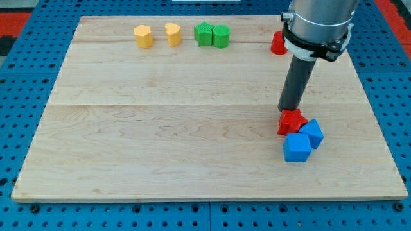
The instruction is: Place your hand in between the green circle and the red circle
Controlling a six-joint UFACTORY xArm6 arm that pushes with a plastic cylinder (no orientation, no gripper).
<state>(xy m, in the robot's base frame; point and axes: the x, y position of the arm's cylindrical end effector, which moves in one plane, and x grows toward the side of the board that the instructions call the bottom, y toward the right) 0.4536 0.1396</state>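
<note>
Camera view: we see one wooden tabletop (160,128) on a blue pegboard, and our arm comes down from the view's top right.
End effector: it is a plain rod with no jaws, so there is nothing to be apart or together; my tip (289,110) stands on the tabletop, touching or just above the red star (291,121).
Green circle: the green circle (221,36) is at the view's top, a little right of the middle, touching the green star (204,34).
Red circle: the red circle (278,43) is at the view's top right, partly hidden behind our arm; its shape we judge mostly from the task.
Direction to go: the gap between the two circles lies toward the view's top and a little left of my tip, well apart from it.
Way there: we judge the path is free, because no block lies between the tip and the gap.
Other things: a blue cube and a blue triangle sit just below the red star, and two yellow blocks (157,34) are at the top left; these are all away from the path.
Risk: the red circle is near the arm, so we could bump it.
</note>
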